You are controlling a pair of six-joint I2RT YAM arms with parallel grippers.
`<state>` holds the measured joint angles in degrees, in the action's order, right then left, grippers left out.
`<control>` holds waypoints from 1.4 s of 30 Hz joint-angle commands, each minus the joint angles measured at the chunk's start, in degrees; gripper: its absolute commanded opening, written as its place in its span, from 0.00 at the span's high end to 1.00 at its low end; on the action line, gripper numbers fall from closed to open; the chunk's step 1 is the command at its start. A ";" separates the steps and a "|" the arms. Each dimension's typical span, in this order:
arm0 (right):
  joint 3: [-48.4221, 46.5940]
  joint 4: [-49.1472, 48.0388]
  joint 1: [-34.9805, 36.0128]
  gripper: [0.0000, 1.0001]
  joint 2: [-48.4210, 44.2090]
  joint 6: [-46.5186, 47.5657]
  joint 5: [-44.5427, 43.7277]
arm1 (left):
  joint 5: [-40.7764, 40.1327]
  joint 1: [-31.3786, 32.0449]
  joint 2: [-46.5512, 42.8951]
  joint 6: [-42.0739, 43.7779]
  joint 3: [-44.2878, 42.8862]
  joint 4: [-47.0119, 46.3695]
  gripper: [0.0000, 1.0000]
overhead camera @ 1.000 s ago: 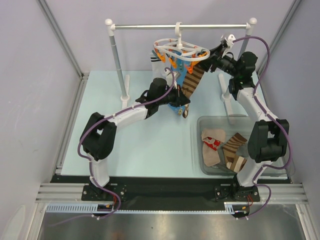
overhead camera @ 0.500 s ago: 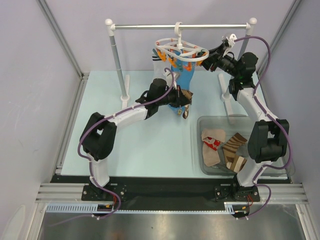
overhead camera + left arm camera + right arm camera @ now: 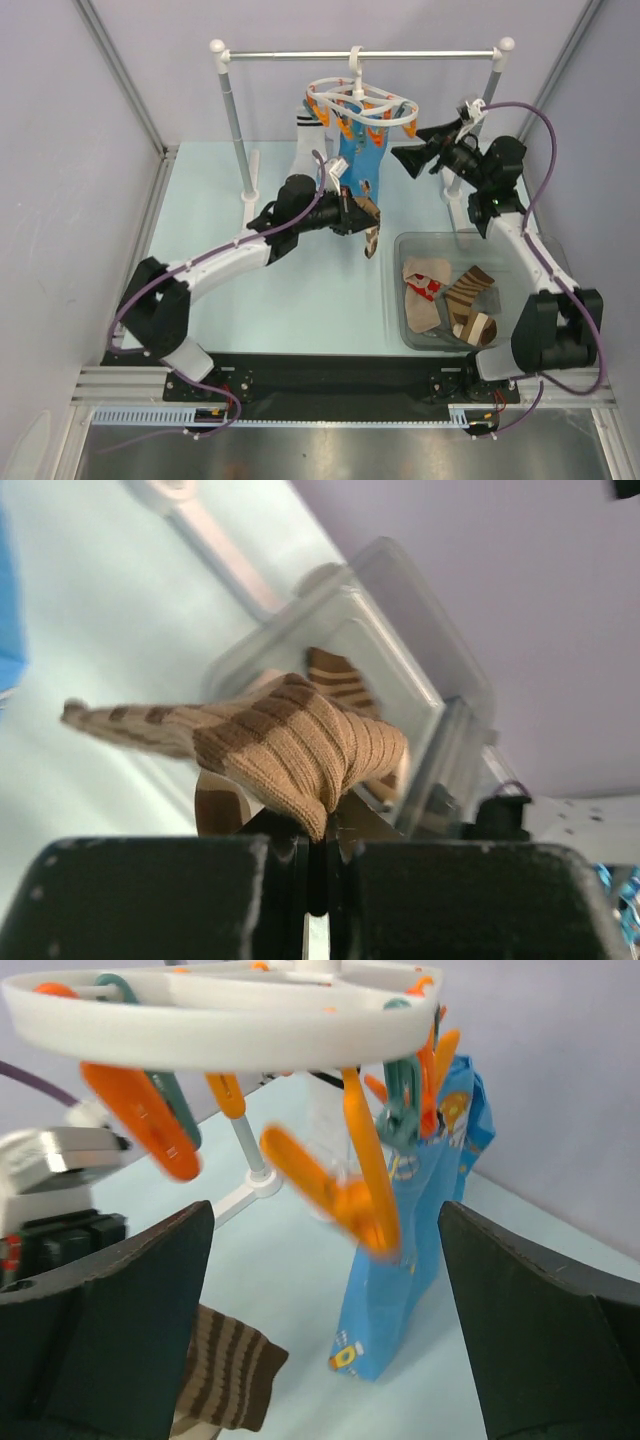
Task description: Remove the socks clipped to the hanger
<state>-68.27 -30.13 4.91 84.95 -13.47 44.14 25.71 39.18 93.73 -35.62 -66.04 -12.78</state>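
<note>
The white ring hanger hangs from the rail by its hook, with orange clips dangling under it. A white sock is clipped at its left side, and the blue printed cloth hangs from its middle. My left gripper is shut on a brown-and-cream striped sock, which hangs free below the hanger. In the left wrist view that sock bunches out of the shut left gripper. My right gripper stands open just right of the ring, holding nothing; its fingers frame several clips and the blue cloth.
The silver rail spans two white-capped posts. A clear plastic bin at the front right holds several socks. The right post's foot stands just behind the bin, under my right arm.
The striped sock came off its clip and now hangs only from my left gripper, which drew back toward me. My right gripper opened wide and backed off to the right of the hanger.
</note>
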 commanded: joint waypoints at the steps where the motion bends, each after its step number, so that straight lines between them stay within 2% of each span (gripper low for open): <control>1: 4.27 7.96 0.10 0.00 -9.34 -0.59 -7.65 | -0.75 3.10 -7.94 -2.35 1.53 -2.44 1.00; 3: 5.86 13.14 0.19 0.00 -15.91 -0.76 -12.12 | -1.97 5.46 -9.61 -2.88 1.79 -1.82 1.00; 4: 6.04 19.87 0.28 0.00 -17.95 -1.11 -19.02 | -2.59 6.34 -10.49 -3.14 1.88 -1.81 1.00; 6: 5.69 26.67 0.28 0.00 -24.96 -3.65 -27.31 | -4.61 9.50 -12.52 -4.11 1.79 -2.16 1.00; 7: 4.65 33.92 0.10 0.00 -27.62 -4.71 -35.53 | -6.36 10.73 -12.78 -4.55 1.18 -2.51 1.00; 9: 3.15 39.42 -0.77 0.00 -33.41 -8.65 -41.83 | -7.86 14.42 -12.35 -4.81 -0.31 -2.87 1.00; 10: 2.10 44.23 -2.17 0.00 -34.92 -9.28 -44.03 | -9.35 15.65 -11.82 -4.90 -1.19 -3.04 1.00; 14: -4.32 51.66 -3.24 0.00 -40.29 -11.13 -48.62 | -13.14 21.98 -6.12 -4.46 -6.64 -5.76 1.00; 19: -9.59 58.24 -3.24 0.00 -40.57 -12.63 -51.43 | -13.41 25.24 7.84 -6.83 -16.28 -9.46 1.00; 21: -12.06 60.18 -3.15 0.00 -39.25 -11.58 -49.95 | -13.06 26.65 14.70 -7.19 -20.25 -8.50 0.94; 22: -12.41 60.28 -3.24 0.00 -38.98 -11.14 -49.07 | -12.62 27.00 16.81 -7.62 -23.31 -8.15 0.88; 23: -12.85 60.45 -3.15 0.00 -38.46 -10.61 -48.63 | -12.18 27.44 18.22 -7.97 -24.30 -7.27 0.79; 24: -13.20 61.06 -3.24 0.00 -38.28 -10.35 -48.10 | -12.01 27.53 19.46 -8.33 -24.83 -6.74 0.60; 27: -13.38 62.64 -3.24 0.00 -37.92 -10.87 -47.48 | -13.40 27.18 20.35 -7.63 -25.46 -0.97 0.40; 28: -12.51 62.82 -3.24 0.00 -38.01 -10.96 -47.31 | -14.54 27.09 19.65 -5.63 -24.32 0.46 0.37; 29: -12.07 62.65 -3.24 0.00 -38.01 -11.48 -47.30 | -15.94 27.00 17.21 -4.47 -23.79 1.86 0.24; 30: -11.45 62.39 -3.24 0.00 -38.10 -11.83 -47.13 | -18.74 26.92 15.97 -3.33 -23.26 5.18 0.19; 33: -9.69 61.69 -3.15 0.00 -37.75 -13.59 -46.34 | -22.88 26.48 10.87 0.80 -21.50 10.90 0.13; 38: -6.89 60.72 -1.84 0.00 -36.26 -15.44 -44.67 | -29.22 24.90 0.07 4.59 -12.82 17.08 0.12; 42: -0.41 55.65 1.85 0.00 -35.03 -12.98 -38.53 | -33.62 21.83 -16.68 6.52 -1.40 19.01 0.13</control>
<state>-73.30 30.57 4.23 48.71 -27.18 0.49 -1.89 63.33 87.90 -32.71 -72.84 2.74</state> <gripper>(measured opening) 0.995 0.873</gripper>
